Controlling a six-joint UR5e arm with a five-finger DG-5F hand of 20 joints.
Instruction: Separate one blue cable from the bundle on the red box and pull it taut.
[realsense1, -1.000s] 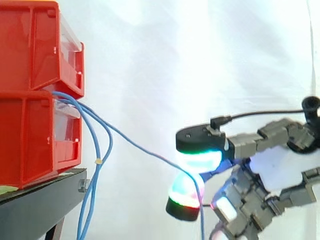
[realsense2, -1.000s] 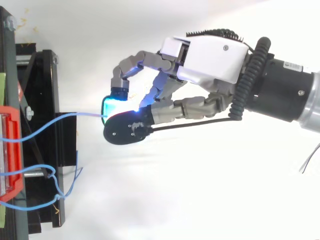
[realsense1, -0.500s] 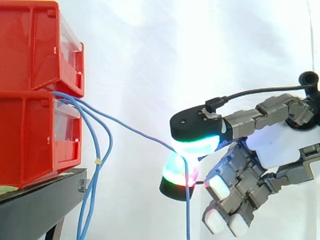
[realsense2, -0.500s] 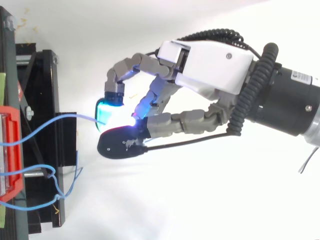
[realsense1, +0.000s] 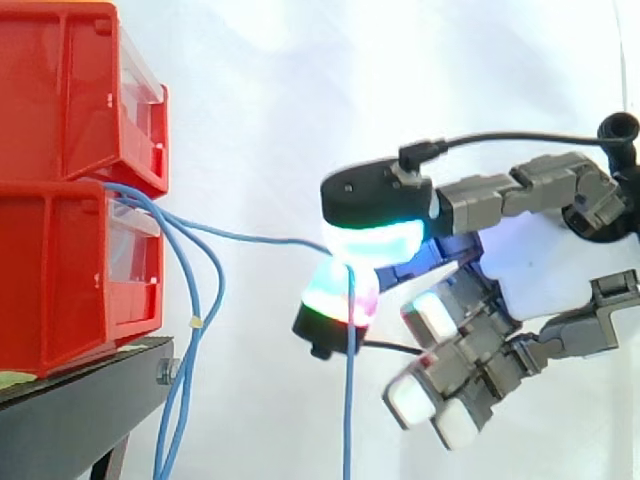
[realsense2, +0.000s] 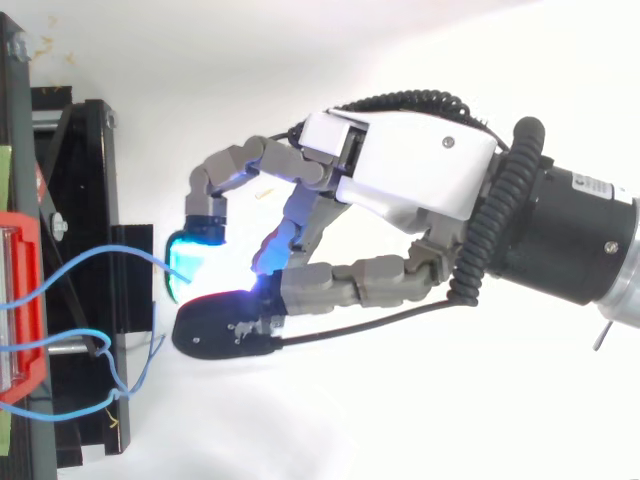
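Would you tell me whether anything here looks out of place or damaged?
Nothing looks damaged. The blue cable pinched in the hand sags slightly between the red bins and the pads; the other blue cables hang loose.

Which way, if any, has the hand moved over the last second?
Yes. The hand, pinching the blue cable, moved left and slightly up, toward the red bins.
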